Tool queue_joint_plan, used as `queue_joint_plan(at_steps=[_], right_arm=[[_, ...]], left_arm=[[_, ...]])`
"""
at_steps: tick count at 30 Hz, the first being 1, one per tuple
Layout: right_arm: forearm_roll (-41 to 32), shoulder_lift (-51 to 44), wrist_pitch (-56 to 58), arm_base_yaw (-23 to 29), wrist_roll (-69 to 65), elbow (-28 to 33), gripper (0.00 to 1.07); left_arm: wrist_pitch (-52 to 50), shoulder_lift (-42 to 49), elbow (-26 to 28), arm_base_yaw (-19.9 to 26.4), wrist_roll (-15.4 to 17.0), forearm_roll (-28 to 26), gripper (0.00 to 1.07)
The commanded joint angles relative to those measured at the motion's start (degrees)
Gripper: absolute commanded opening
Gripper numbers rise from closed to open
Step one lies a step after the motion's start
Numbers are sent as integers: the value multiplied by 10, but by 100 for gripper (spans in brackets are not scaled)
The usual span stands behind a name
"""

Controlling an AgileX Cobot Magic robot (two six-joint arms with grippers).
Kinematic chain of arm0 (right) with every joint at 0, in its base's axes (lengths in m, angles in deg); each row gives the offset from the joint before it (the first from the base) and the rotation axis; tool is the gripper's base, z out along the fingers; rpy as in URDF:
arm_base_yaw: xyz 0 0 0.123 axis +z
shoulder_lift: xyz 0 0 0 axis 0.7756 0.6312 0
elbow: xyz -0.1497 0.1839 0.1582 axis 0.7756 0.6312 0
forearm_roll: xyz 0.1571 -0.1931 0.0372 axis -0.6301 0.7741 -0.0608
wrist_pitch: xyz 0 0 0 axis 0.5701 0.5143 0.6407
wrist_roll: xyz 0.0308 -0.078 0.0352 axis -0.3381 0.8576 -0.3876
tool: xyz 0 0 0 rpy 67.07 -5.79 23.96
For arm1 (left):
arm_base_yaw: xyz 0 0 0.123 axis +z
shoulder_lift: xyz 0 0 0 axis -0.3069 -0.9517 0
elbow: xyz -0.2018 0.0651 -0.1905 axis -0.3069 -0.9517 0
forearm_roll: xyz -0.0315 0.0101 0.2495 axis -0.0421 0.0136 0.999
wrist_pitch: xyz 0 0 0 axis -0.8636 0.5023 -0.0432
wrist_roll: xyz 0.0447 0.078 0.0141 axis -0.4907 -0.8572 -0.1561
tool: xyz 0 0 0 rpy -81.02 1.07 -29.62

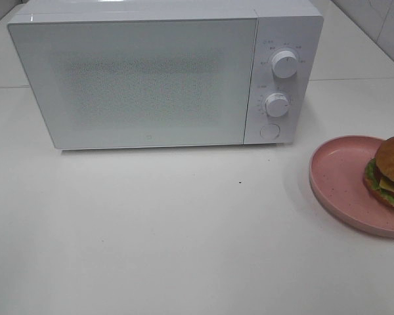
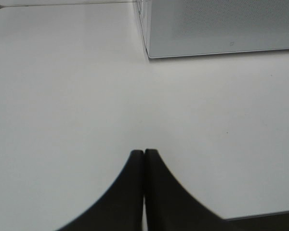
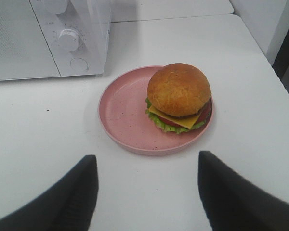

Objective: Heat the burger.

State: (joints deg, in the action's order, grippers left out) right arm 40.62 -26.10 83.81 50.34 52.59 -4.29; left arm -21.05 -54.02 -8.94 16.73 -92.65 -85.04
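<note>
The burger [image 3: 178, 96] sits on the pink plate [image 3: 123, 110] beside the closed microwave [image 1: 138, 79], soft and liable to slide apart, so better lifted by the plate's rim; the right gripper [image 3: 147, 192] gapes empty, the left gripper [image 2: 144, 159] is pinched closed

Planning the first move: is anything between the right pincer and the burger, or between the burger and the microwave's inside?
Nothing visible lies between the open right pincer and the burger on its pink plate, only bare table. The microwave is the obstacle: its door is shut, so the inside is closed off.
</note>
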Motion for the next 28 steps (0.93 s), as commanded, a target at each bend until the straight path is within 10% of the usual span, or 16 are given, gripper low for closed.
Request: queue_joint_plan(at_steps=[1, 28], right_arm=[[2, -15, -7, -1, -3, 2, 58], [2, -14, -7, -2, -3, 2, 58]], left_arm=[[-9, 40, -1, 3, 2, -2, 0], [-9, 57, -1, 3, 2, -2, 0]])
